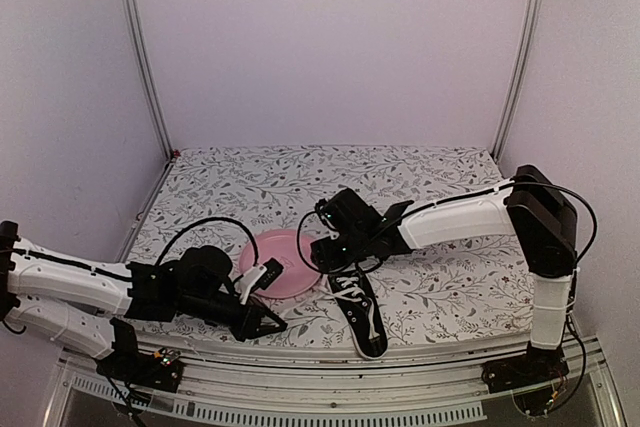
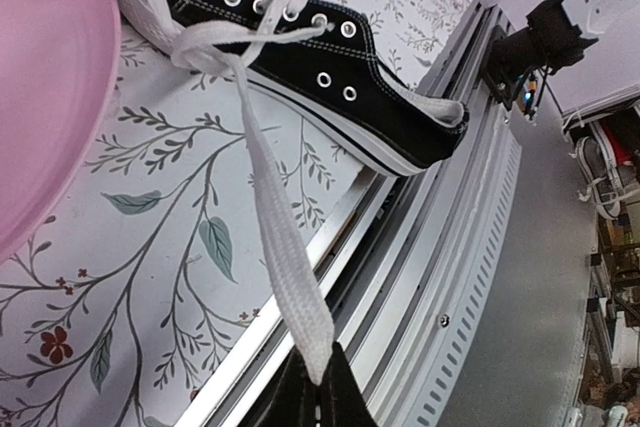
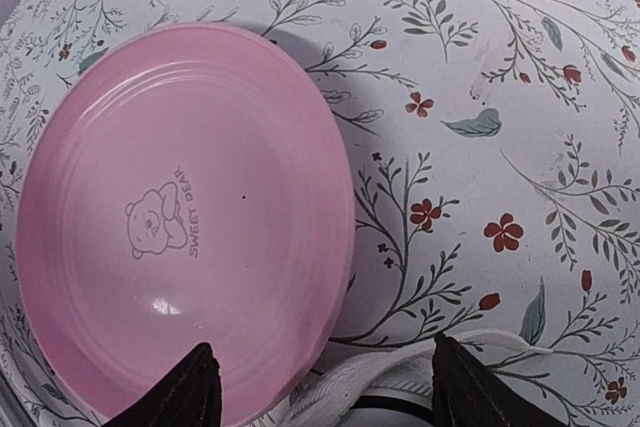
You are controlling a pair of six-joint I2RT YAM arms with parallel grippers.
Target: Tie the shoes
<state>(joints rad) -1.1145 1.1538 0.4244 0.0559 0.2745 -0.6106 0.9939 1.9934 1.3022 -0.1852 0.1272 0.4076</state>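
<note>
The shoe (image 1: 362,315), a black low-top with a white sole, lies on the flowered bench (image 1: 450,287) near its front edge, just right of the pink plate (image 1: 285,247); its length runs from the plate's rim towards the front; the left pincer (image 1: 274,325) sits low at the front of the bench, left of the shoe; the right pincer (image 1: 330,252) hangs over the shoe's far end, where shoe and plate meet; whether it touches the shoe cannot be told from above.

From the left wrist, the shoe (image 2: 330,77) rests on its sole across the top, eyelets and stitching plain, one end reaching nearly to the metal rail (image 2: 420,277); a white lace (image 2: 270,207) runs from the eyelets across the cloth straight to the left pincer (image 2: 318,387), whose dark tips are pressed together on the lace's end; the plate (image 2: 40,97) fills the upper left corner.

From the right wrist, the right pincer (image 3: 322,367) stands spread wide, its black fingers (image 3: 185,392) at the bottom edge with nothing pinched; the plate (image 3: 180,217), printed with a small bear and "SWEET BEAR", lies below on the left; a white part of the shoe (image 3: 400,387) shows between the fingers, touching the plate's rim or just beside it; which, I cannot tell.
</note>
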